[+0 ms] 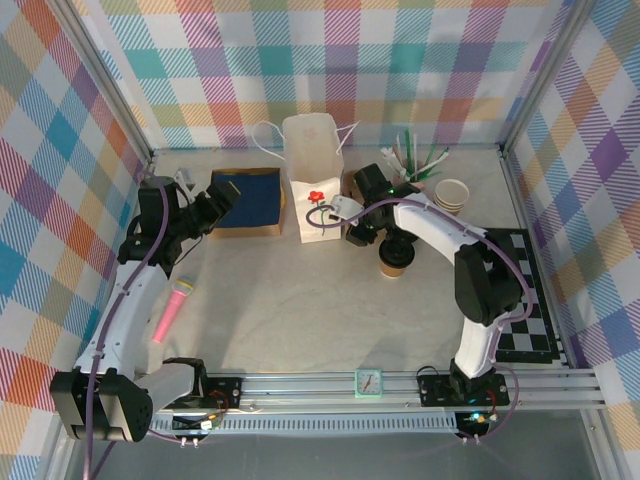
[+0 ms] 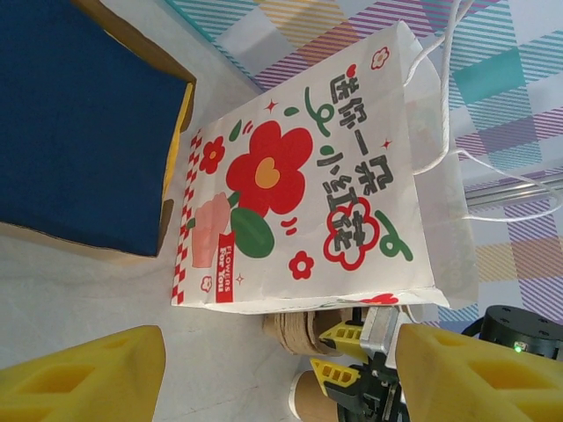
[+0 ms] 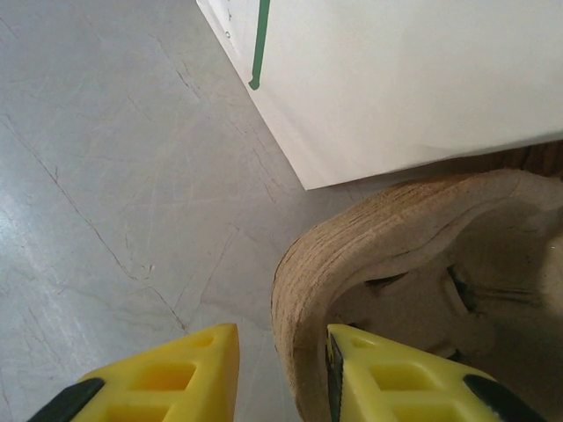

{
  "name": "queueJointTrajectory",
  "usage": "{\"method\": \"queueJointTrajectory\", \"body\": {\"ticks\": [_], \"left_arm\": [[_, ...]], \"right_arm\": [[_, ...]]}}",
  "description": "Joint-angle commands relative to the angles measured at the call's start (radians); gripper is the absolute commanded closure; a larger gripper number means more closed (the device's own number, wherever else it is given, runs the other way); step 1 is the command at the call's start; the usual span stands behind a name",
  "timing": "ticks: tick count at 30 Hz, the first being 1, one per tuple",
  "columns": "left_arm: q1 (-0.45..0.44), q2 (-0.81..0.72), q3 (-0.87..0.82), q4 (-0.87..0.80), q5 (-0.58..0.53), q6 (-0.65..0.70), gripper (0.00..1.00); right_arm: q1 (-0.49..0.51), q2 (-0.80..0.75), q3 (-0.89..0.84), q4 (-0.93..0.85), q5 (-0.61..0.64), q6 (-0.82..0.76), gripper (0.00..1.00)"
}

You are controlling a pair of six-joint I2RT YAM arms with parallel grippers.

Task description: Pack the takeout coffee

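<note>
**Q:** Where is the open room?
**A:** On the table (image 1: 300,320), near of the white bag (image 1: 313,180). A blue box (image 1: 245,200) sits just left of the bag, and plaid walls close three sides.

**Q:** Containers?
**A:** The bag stands upright with its mouth open; its contents cannot be told. The takeout coffee (image 1: 397,256), lidded, stands on the table just right of the bag.

**Q:** Writing?
**A:** Dark grey Chinese characters, red flowers and a strip reading "FLOWERS FOR YOU".

**Q:** Grippers?
**A:** The left gripper (image 2: 281,378) is spread wide and faces the bag. The right gripper (image 3: 281,369) has its fingers parted astride the rim of the cardboard tray (image 3: 422,264).
</note>
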Motion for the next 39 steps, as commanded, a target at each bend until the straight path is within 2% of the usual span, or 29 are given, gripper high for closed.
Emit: {"method": "queueJointTrajectory", "body": {"ticks": [1, 4, 16, 27, 36, 39], "left_arm": [[0.018, -0.020, -0.012, -0.002, 0.009, 0.017, 0.30], [0.019, -0.020, -0.012, -0.003, 0.006, 0.017, 0.30], [0.021, -0.018, -0.009, -0.004, 0.000, 0.021, 0.30], [0.020, -0.015, -0.008, 0.002, 0.000, 0.019, 0.30], [0.021, -0.015, -0.008, 0.002, -0.005, 0.020, 0.31], [0.021, -0.017, -0.009, 0.006, -0.005, 0.020, 0.31]], "right_arm": [[0.006, 0.021, 0.024, -0.011, -0.015, -0.012, 0.67], [0.008, 0.026, 0.028, -0.013, -0.024, -0.003, 0.73], [0.030, 0.009, 0.043, -0.034, -0.009, 0.003, 0.83], [0.041, -0.011, 0.066, -0.060, 0.015, 0.010, 0.87], [0.062, -0.079, 0.052, 0.002, 0.135, 0.025, 1.00], [0.073, -0.120, 0.038, 0.043, 0.171, 0.020, 1.00]]}}
